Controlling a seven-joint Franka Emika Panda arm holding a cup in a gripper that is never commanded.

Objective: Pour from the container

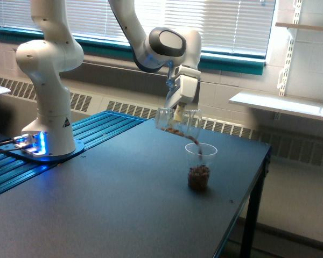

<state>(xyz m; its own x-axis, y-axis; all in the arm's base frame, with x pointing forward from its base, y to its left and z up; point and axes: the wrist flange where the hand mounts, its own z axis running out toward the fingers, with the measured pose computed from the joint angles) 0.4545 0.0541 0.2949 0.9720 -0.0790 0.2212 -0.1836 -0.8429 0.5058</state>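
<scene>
Clear thin-walled wide-mouthed plastic cup (177, 122), clamped in white gripper (178, 114), tipped above narrow tapered clear cup (199, 166) (brown granular matter streaming in), matte dark tabletop (113, 204) beneath.

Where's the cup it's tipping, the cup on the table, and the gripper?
Tipped cup (171, 121), exterior view, clear side wall.
Standing cup (200, 161), exterior view, clear wall.
Gripper (178, 115), exterior view, between its fingertips.

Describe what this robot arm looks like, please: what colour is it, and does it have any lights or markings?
The arm is glossy white with rounded, bulging joints, one capped by a dark grey disc. Its round base glows blue and carries a small dark triangular label. The gripper is a white, boxy block. A dark cable lies beside the base.
</scene>
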